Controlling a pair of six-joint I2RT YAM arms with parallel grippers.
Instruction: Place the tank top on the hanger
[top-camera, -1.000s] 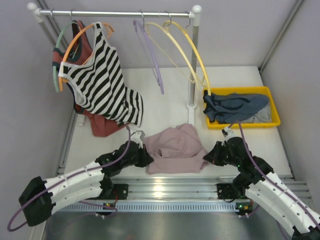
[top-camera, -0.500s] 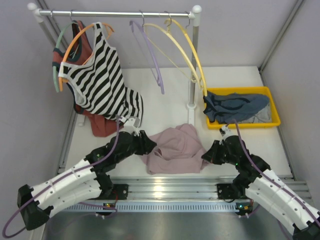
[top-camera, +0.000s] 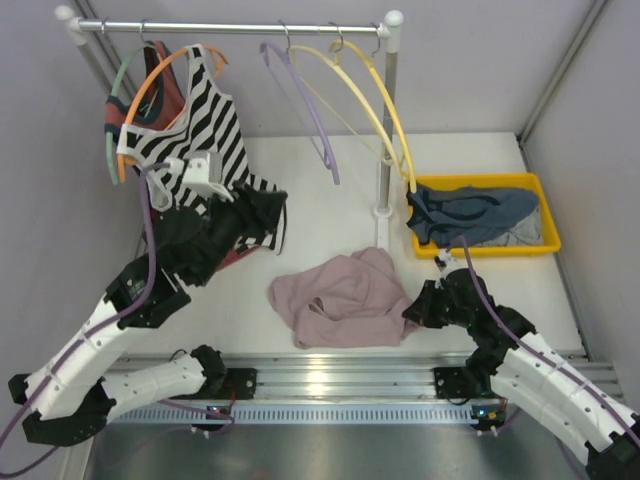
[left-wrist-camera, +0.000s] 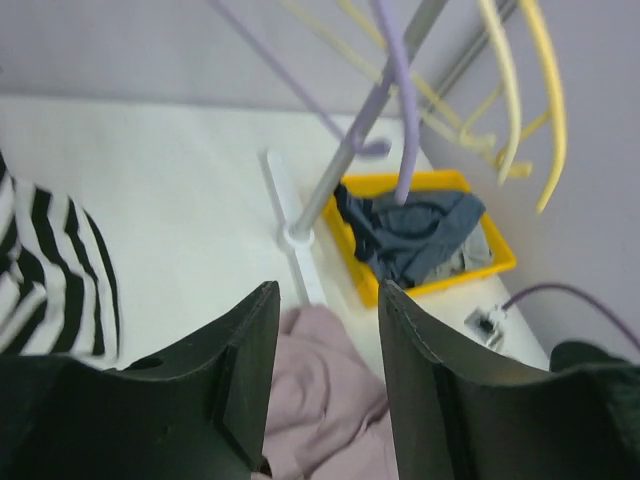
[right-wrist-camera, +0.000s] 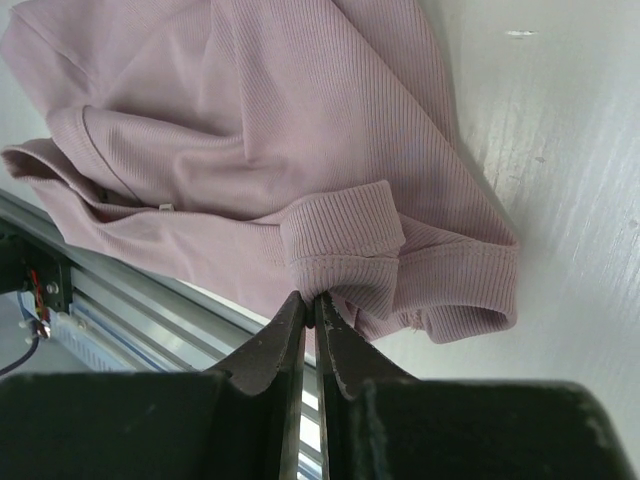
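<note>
The white table (top-camera: 330, 190) is seen spread out under both grippers, and the clothes rail (top-camera: 230, 27) is set well beyond them. The striped top (top-camera: 190, 130) is hung just behind and beside the left gripper (left-wrist-camera: 325, 380), which is held up in the air with its jaws apart and nothing between them. The tank top (top-camera: 345, 300) is left crumpled flat on the table, below and to the right of the left gripper. Its ribbed hem is pinched at the tips of the right gripper (right-wrist-camera: 312, 300), whose jaws are squeezed nearly together. The yellow bin (top-camera: 487, 249) is found just beyond the right gripper. The hanger (top-camera: 310, 110) is hooked on the rail, above and ahead of the left gripper.
</note>
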